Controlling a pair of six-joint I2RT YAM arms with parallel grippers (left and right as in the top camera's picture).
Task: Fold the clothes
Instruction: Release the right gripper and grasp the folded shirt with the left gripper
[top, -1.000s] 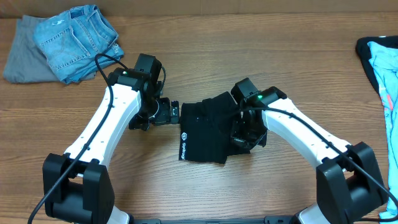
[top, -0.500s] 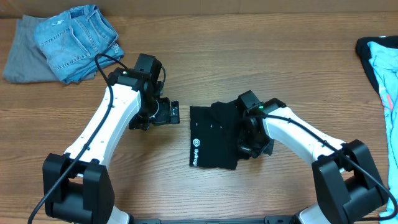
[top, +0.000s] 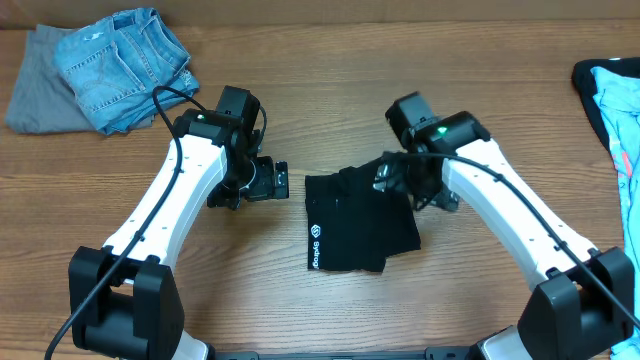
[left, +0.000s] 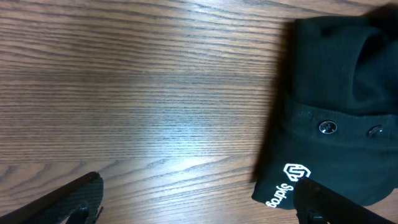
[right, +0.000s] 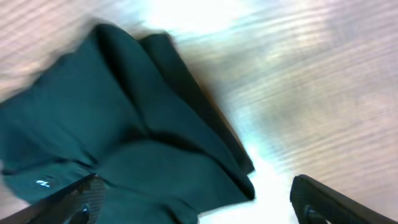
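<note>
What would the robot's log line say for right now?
item: folded black fabric garment with white logo, lying on wooden table | left gripper: open, empty | right gripper: open, above garment

The desk (top: 400, 60) is smooth wood grain with a soft sheen. At centre, the black garment (top: 355, 230) is matt knit cloth. At upper left, the jeans (top: 120, 60) are faded denim. The arm shells (top: 170, 200) are glossy white plastic.

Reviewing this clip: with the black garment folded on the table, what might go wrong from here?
1. The right gripper hangs open, close over the upper right corner of the black garment; moving off low might snag and unfold it.
2. The top layer looks rumpled, not flat, so the fold may loosen.
</note>
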